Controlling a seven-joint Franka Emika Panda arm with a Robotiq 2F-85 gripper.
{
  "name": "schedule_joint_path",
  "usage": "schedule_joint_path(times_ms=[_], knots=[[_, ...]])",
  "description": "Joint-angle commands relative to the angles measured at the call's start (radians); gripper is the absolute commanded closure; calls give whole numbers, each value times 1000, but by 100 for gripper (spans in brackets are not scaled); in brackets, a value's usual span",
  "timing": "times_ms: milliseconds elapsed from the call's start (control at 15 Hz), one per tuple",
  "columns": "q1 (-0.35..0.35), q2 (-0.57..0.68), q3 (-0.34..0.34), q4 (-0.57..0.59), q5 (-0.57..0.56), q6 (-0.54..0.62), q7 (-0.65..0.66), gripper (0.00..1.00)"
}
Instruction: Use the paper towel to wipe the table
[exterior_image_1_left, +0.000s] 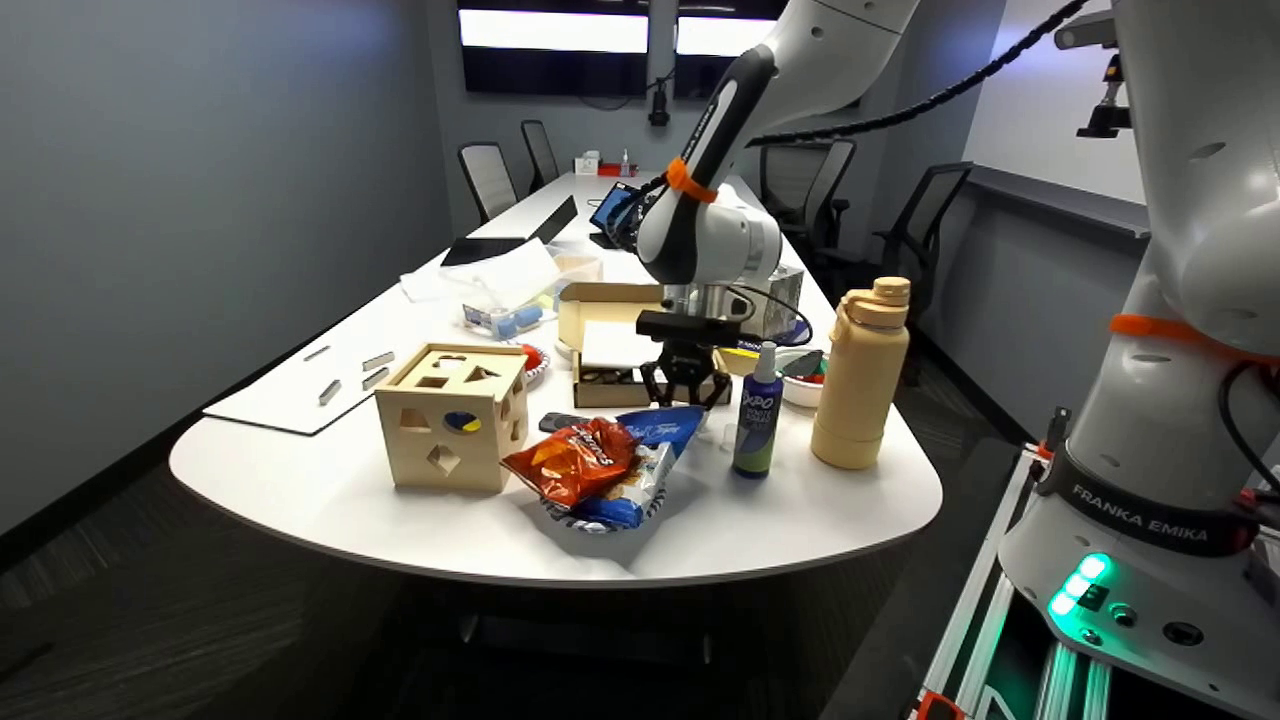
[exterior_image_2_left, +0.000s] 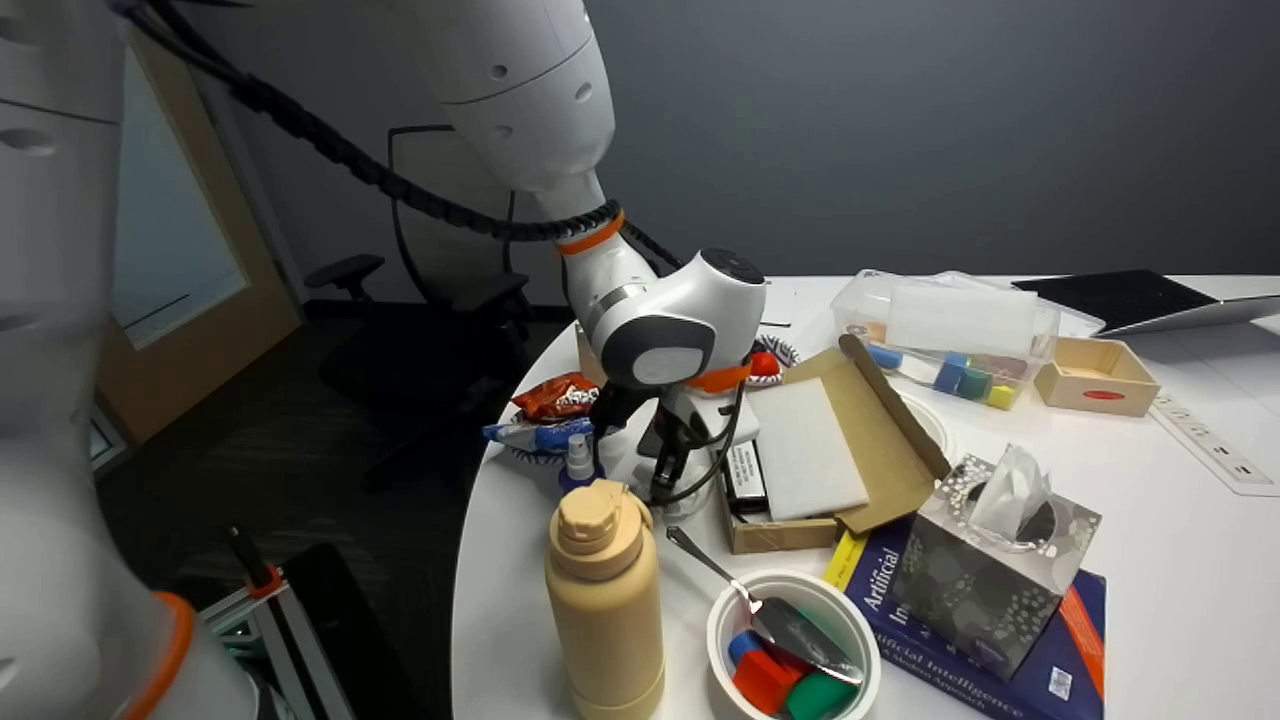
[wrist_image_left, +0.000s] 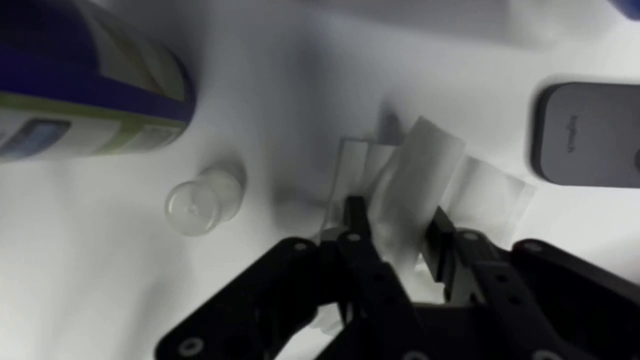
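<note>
A: What is the black two-fingered gripper (wrist_image_left: 397, 207) holding?

B: No firm grip is showing. Its fingers (wrist_image_left: 356, 217) are standing partly apart, straddling the folded white paper towel (wrist_image_left: 425, 160). The towel is resting on the long white round-ended table (exterior_image_1_left: 310, 480), between the blue-and-green plastic spray bottle (wrist_image_left: 125, 95) at left and the flat grey round-cornered remote (wrist_image_left: 595, 135) at right, wrist view.

A: What is remaining?

B: Positioning is apparently finishing; gripping and wiping are likely remaining.

table (exterior_image_1_left: 330, 500): smooth, glossy | paper towel (wrist_image_left: 414, 192): seemingly matt, blurred | shape cube (exterior_image_1_left: 475, 455): bare wood | cake server (exterior_image_2_left: 800, 635): shiny metal
</note>
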Motion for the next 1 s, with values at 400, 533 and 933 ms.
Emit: schedule_joint_path(times_ms=[400, 533, 933], knots=[[29, -41, -16, 35, -58, -31, 38, 99], [36, -48, -9, 51, -69, -41, 34, 99], [32, -28, 23, 84, -49, -98, 2, 99]])
